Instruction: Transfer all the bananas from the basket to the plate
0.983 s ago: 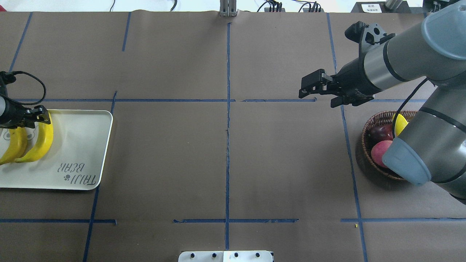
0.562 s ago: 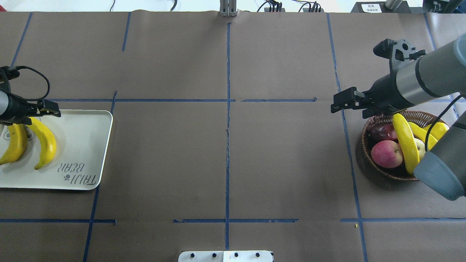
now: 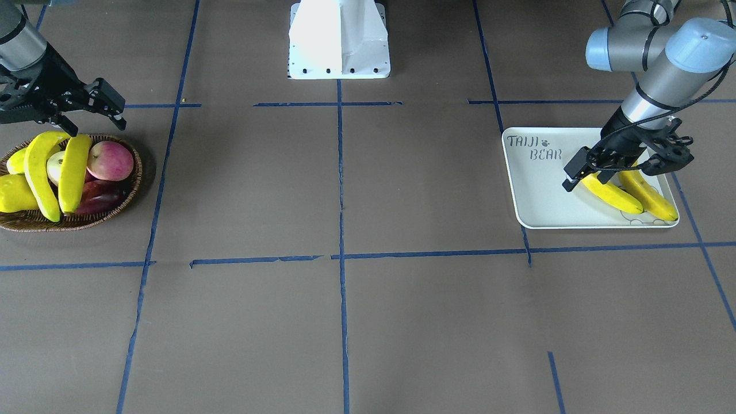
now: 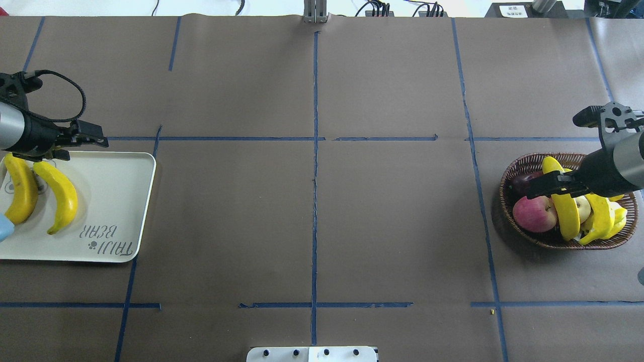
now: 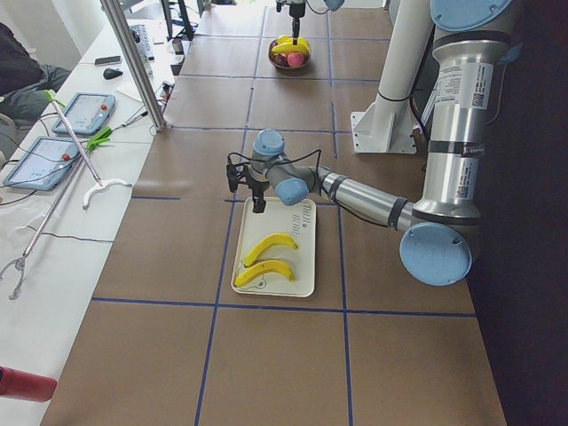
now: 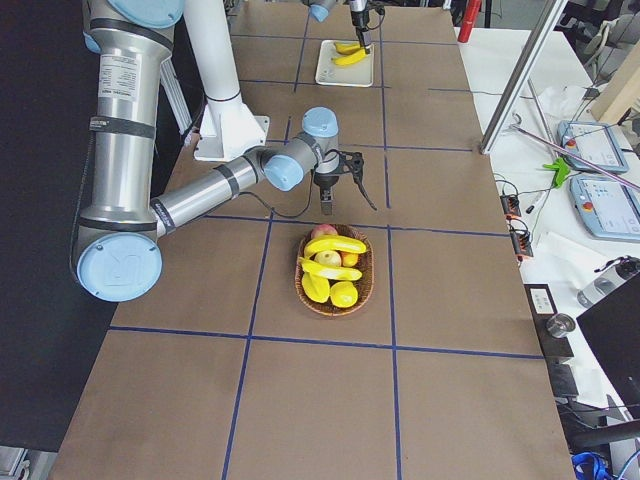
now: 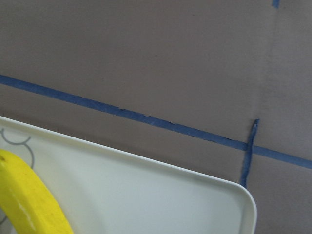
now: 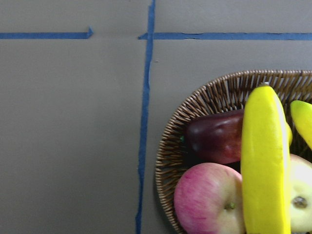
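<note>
Yellow against white, two bananas (image 4: 20,188) (image 4: 61,197) lie side by side on the plate (image 4: 115,201), at the end away from its "TAIJI BEAR" lettering. Neither is touched by anything. Two more bananas (image 3: 39,175) (image 3: 75,171) lie across the top of the fruit in the wicker basket (image 3: 86,221), close together and roughly parallel. Beneath and beside them sit a pink apple (image 3: 109,161), a dark red eggplant (image 3: 95,201) and a plump yellow fruit (image 3: 14,196).

The left arm (image 4: 20,136) reaches over the plate's far edge. Its jaws are spread wide and hold nothing, hanging above the bananas' upper ends. The right arm (image 4: 614,166) reaches over the basket. Its jaws are also parted and empty, poised near the far rim just above the nearer banana. Neither finger touches it.

Plate and basket stand well apart at opposite ends of the brown paper-covered counter (image 4: 392,226), which is crossed by blue tape lines (image 4: 314,151).
</note>
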